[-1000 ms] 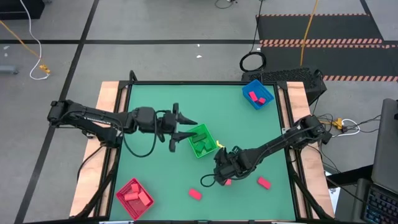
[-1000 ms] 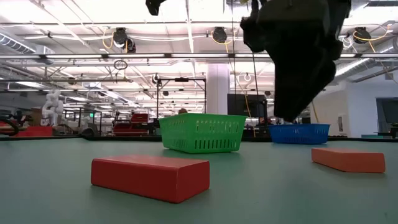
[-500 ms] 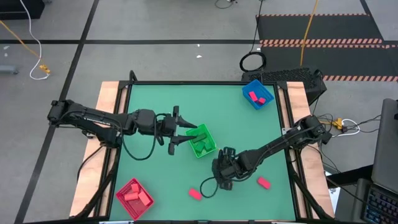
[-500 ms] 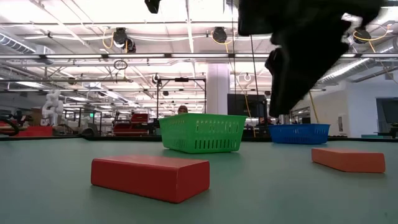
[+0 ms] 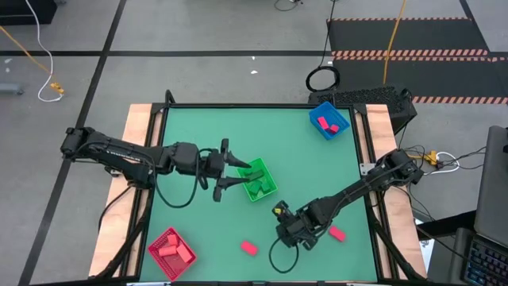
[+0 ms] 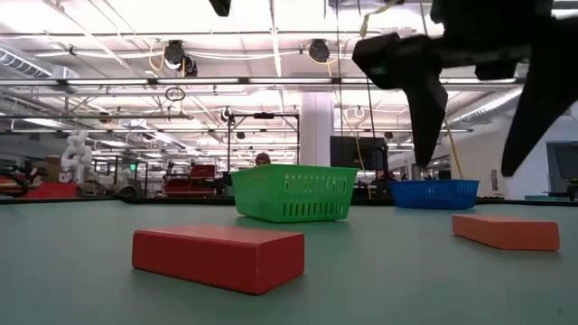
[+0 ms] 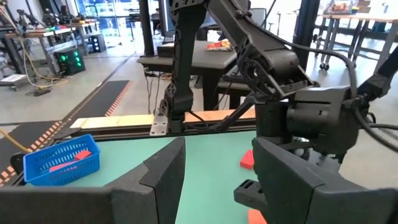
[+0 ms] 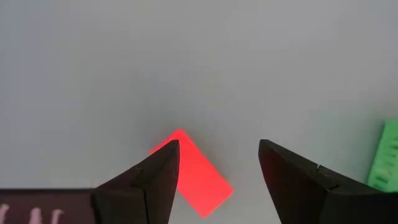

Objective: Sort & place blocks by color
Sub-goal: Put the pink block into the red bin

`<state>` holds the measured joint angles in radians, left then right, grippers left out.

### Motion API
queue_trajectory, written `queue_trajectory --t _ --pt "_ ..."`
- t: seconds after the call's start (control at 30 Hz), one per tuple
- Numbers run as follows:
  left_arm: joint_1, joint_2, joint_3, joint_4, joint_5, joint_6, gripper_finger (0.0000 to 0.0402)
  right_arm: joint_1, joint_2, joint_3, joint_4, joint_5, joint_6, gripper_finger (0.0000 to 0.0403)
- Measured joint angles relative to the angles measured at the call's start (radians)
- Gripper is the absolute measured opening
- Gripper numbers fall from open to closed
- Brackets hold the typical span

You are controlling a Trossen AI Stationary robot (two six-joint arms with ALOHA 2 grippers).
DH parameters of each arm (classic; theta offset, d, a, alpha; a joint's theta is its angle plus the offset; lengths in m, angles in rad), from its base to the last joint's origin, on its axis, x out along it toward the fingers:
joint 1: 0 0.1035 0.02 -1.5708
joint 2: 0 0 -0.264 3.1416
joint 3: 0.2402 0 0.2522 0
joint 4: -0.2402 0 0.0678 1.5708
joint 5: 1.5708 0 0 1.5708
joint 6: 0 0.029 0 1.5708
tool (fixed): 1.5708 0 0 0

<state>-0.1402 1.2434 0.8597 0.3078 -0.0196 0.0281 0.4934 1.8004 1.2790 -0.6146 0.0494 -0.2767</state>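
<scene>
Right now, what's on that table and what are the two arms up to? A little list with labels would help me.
Green bin: mid-table, green blocks inside
Blue bin: far right corner, red blocks inside
Red bin: near left corner, red blocks inside
Loose red blocks: one near front edge, another right of it
Left gripper: open, at green bin's edge
Right gripper: open, empty, between the loose blocks

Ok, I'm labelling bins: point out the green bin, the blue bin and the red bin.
green bin (image 5: 259, 179): high view, block-filled middle.
blue bin (image 5: 314, 118): high view, rim's left corner.
red bin (image 5: 157, 241): high view, left rim.
</scene>
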Motion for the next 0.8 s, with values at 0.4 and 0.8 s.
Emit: queue_trajectory --t 0.4,0.8 --pt "-0.001 0.0 0.0 -0.05 -0.004 -0.004 0.0191 0.0 -0.001 -0.125 0.032 -0.014 -0.236 0.0212" --pt "-0.001 0.0 0.0 -0.063 -0.008 -0.032 0.0191 -0.001 -0.005 -0.207 0.218 -0.002 -0.21 0.0199"
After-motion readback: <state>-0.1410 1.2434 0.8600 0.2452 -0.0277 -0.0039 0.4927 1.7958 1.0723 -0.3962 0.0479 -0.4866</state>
